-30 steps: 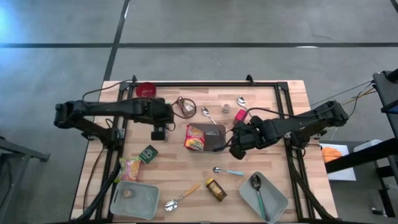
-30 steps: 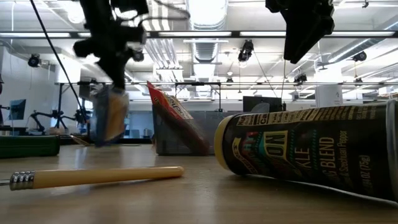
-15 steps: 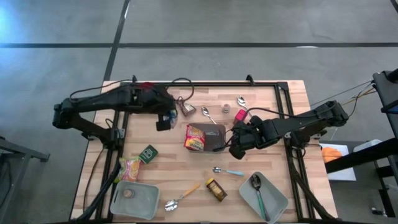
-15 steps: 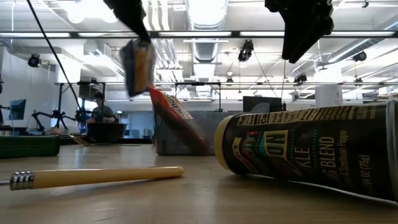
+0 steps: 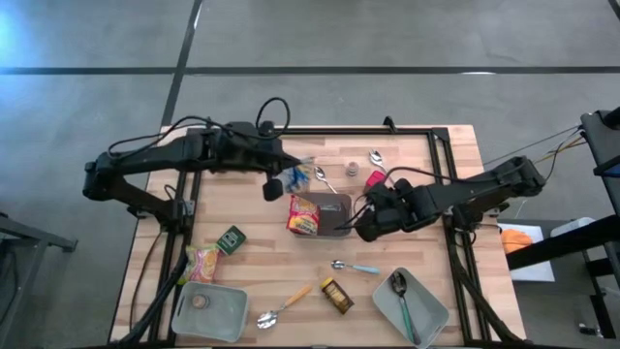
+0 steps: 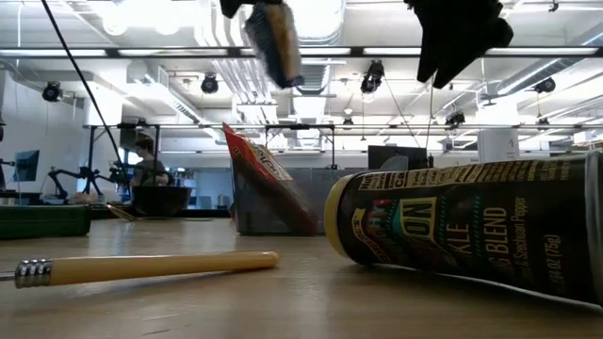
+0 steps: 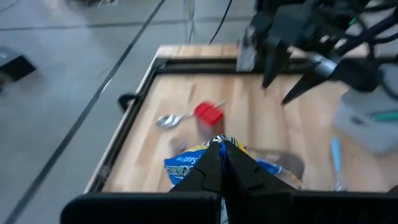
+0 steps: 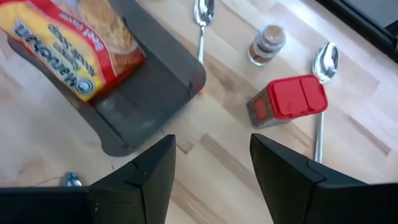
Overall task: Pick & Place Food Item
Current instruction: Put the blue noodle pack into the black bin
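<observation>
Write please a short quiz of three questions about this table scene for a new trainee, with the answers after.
1. True or false: the left tool holds a snack bag in the air.
2. What lies in the dark tray at the middle of the table?
A. a spoon
B. a noodle packet
C. a red-capped jar
3. Fill in: the right tool hangs with open jaws over the table near the dark tray and holds ____.

Key:
1. True; its fingers are shut on the bag.
2. B, the noodle packet.
3. nothing.
</observation>
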